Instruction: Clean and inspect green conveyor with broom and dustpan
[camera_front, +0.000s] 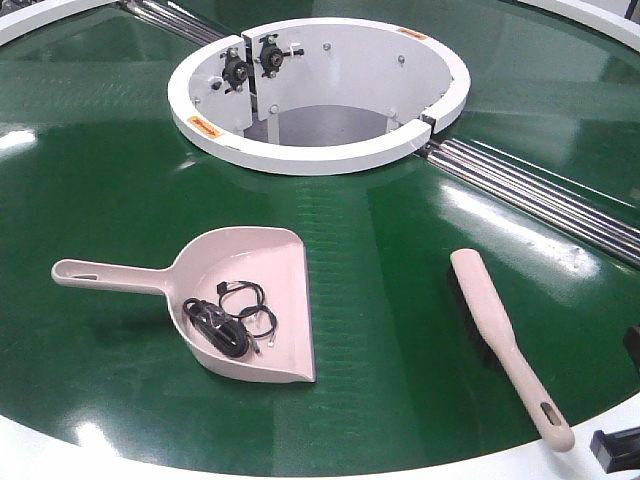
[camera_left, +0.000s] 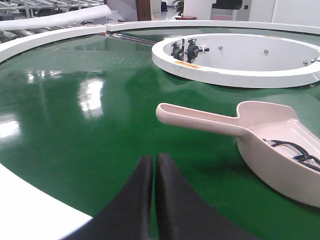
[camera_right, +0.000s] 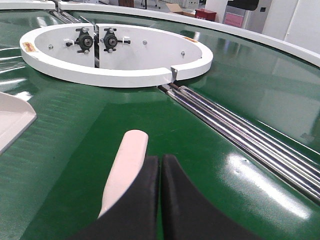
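Green conveyor (camera_front: 120, 200) fills the front view: glossy dark-green belt, white rim along the near edge, white central ring (camera_front: 320, 150) up top with two black bearing blocks (camera_front: 252, 60) on its inner wall. Steel roller strips (camera_front: 540, 195) run from the ring out toward the right.

Dustpan (camera_front: 245, 300) lies flat on the belt, left of centre, handle pointing left, scoop mouth facing right. Inside the scoop: a small tangle of black cable (camera_front: 232, 315), with what looks like a small black device in it; too small to say which kind.

Broom (camera_front: 500, 335) lies on the belt right of the dustpan, well apart from it, running diagonally; bristle end toward the ring, slotted handle end near the white rim at lower right. Black bristles show along its left edge.

Left gripper (camera_left: 153, 165): left wrist view shows the two black fingers pressed together with nothing between them, low over the belt near the white rim. Dustpan handle tip is just ahead and right of the fingertips, not touching.

Right gripper (camera_right: 160, 165): fingers likewise closed against each other, empty. The broom's rounded pale end (camera_right: 127, 165) sits just left of the fingers and passes behind the left one; contact can't be judged from this angle. Roller strips pass to the right. A dark part at the front view's lower right edge is probably the right arm.
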